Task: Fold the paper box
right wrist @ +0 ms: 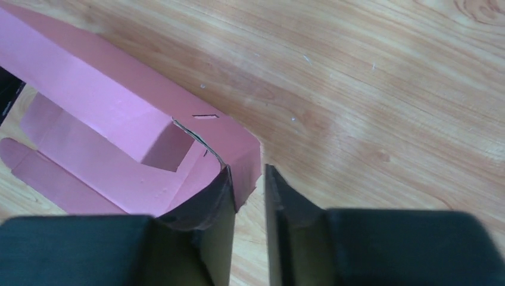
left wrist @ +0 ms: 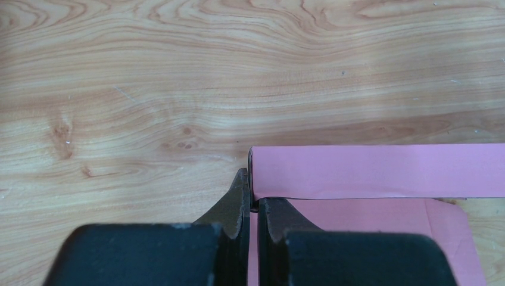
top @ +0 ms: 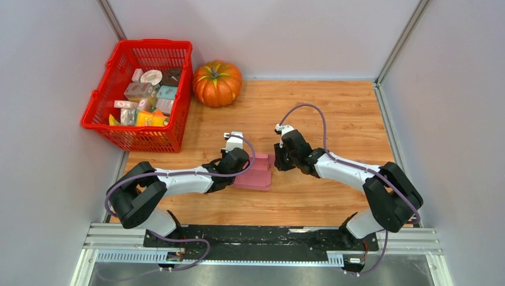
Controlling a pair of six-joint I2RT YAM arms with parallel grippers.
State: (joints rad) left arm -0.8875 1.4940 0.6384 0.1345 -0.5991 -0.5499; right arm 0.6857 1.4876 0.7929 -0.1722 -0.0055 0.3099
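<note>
Bright, even light — soft shadows, sharp top view, wrist foregrounds blurred

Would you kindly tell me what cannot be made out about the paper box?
- Left wrist view: the left hand and the right edge cut off the paper box.
- Top view: the left arm covers part of the box, hiding its folds.
- Right wrist view: the right hand hides the box's near corner.

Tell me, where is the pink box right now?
Top view: the box lies on the table, front middle. The left claw pinches its left end; the right claw straddles its right corner.
</note>
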